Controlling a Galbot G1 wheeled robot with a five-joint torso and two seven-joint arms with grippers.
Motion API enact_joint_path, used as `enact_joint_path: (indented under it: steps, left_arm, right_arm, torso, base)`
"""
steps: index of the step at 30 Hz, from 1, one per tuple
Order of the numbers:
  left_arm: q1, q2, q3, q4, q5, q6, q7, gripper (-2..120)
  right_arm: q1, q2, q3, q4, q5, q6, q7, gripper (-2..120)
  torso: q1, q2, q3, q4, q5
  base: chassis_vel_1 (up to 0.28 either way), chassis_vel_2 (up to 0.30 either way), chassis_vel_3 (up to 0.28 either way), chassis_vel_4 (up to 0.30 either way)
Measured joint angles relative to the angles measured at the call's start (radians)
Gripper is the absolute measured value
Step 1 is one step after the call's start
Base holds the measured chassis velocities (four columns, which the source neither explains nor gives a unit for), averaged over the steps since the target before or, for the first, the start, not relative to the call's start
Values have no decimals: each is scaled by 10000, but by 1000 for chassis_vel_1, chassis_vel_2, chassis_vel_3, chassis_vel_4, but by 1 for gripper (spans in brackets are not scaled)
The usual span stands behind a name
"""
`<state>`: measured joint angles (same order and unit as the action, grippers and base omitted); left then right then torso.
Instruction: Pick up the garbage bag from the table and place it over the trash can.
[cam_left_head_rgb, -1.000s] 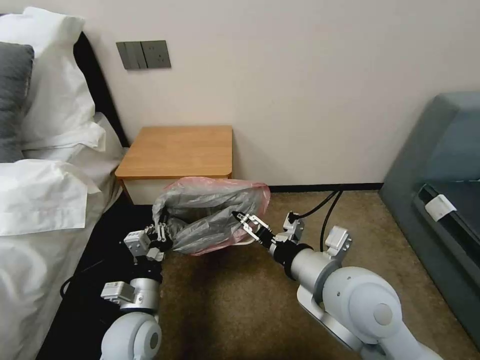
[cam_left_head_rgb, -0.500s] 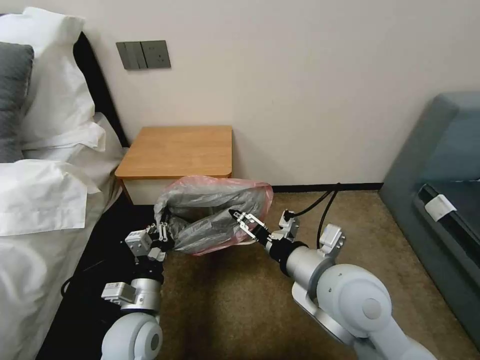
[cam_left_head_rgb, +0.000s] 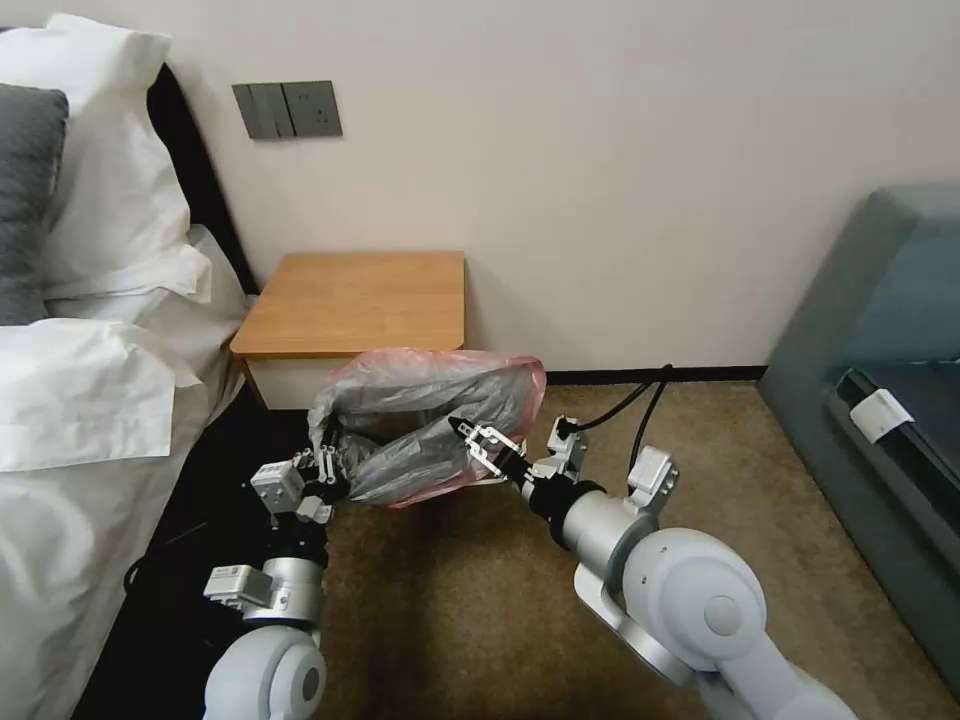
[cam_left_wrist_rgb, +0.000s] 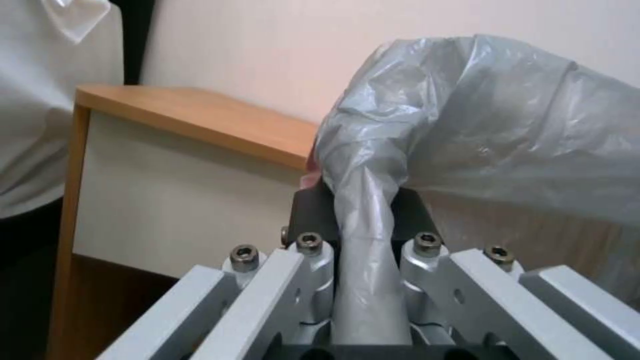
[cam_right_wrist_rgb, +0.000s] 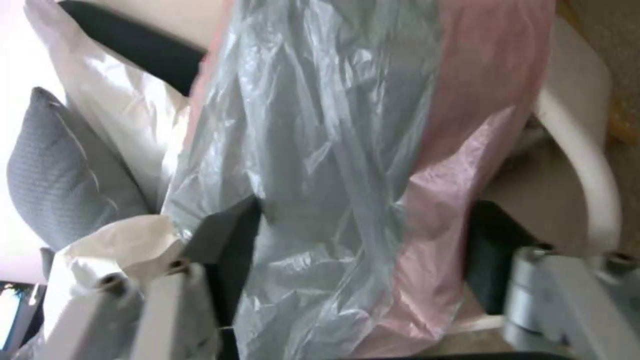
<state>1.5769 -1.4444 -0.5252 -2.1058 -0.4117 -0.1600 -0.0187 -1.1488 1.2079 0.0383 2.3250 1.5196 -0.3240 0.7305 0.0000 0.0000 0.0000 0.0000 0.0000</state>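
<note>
The garbage bag (cam_left_head_rgb: 420, 415), grey film with a pink rim, hangs spread open in front of the table (cam_left_head_rgb: 360, 300). My left gripper (cam_left_head_rgb: 322, 470) is shut on a twisted strand of its left end; the left wrist view shows that strand of the bag (cam_left_wrist_rgb: 367, 240) pinched in the gripper (cam_left_wrist_rgb: 363, 215) beside the table (cam_left_wrist_rgb: 200, 120). My right gripper (cam_left_head_rgb: 465, 435) is at the bag's near right side, open. In the right wrist view the bag's film (cam_right_wrist_rgb: 320, 150) hangs between the wide-apart fingers of that gripper (cam_right_wrist_rgb: 360, 235). The trash can is mostly hidden under the bag; its white rim (cam_right_wrist_rgb: 580, 150) shows.
A bed with white pillows (cam_left_head_rgb: 100, 380) runs along the left. A grey sofa (cam_left_head_rgb: 880, 380) stands at the right. Black cables (cam_left_head_rgb: 640, 410) loop from my right arm above the brown carpet (cam_left_head_rgb: 450, 600). A switch panel (cam_left_head_rgb: 287, 109) is on the wall above the table.
My right arm has moved left and forward, bringing its gripper further into the bag's film. The left gripper and its hold on the bag stay put.
</note>
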Motion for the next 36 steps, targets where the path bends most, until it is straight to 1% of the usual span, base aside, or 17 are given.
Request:
enact_joint_path:
  steps: [1, 2, 3, 6, 7, 11, 12, 16, 28, 36]
  left_arm:
    - [0, -1, 0, 18, 0, 1, 6, 8]
    - [-1, -4, 0, 27, 0, 1, 10, 8]
    - [-1, -4, 0, 27, 0, 1, 10, 8]
    - [0, -8, 5, 58, 0, 1, 16, 8]
    - [0, -8, 5, 58, 0, 1, 16, 8]
    - [4, -5, -17, 111, -4, 1, 18, 8]
    - [4, -5, -17, 111, -4, 1, 18, 8]
    - [-26, -5, -25, 189, -16, 1, 12, 8]
    - [-102, -33, -65, 415, -21, -62, -88, 8]
    - [-167, 1, -84, 338, -407, 48, -226, 8]
  right_arm:
    - [-7, -6, 2, 7, -36, -1, -53, 55]
    - [-15, -6, 3, 9, -62, -1, -76, 52]
    - [-15, -6, 3, 9, -62, -1, -76, 52]
    - [-53, 16, 7, 17, -127, -1, -105, 39]
    - [-53, 16, 7, 17, -127, -1, -105, 39]
    - [-163, 38, -5, 130, -241, 1, -203, 19]
    - [-163, 38, -5, 130, -241, 1, -203, 19]
    - [-371, 28, -95, 264, -615, -3, -424, 1]
    - [-1100, -12, -162, 819, -779, 3, -309, 0]
    - [-1968, -126, 53, 945, -1304, -132, -283, 0]
  torso:
    - [0, 0, 0, 0, 0]
    - [0, -1, 0, 0, 0]
    - [0, -1, 0, 0, 0]
    - [0, 0, 0, 0, 0]
    - [0, 0, 0, 0, 0]
    - [0, 0, 0, 0, 0]
    - [0, 0, 0, 0, 0]
    - [0, 0, 0, 0, 0]
    - [0, 0, -1, 0, 0]
    - [0, 0, 0, -1, 0]
  base:
    - [0, 0, 0, 0]
    - [0, 0, 0, 0]
    - [0, 0, 0, 0]
    - [0, 0, 0, 0]
    - [0, 0, 0, 0]
    - [0, 0, 0, 0]
    - [0, 0, 0, 0]
    - [0, 0, 0, 0]
    - [0, 0, 0, 0]
    - [0, 0, 0, 0]
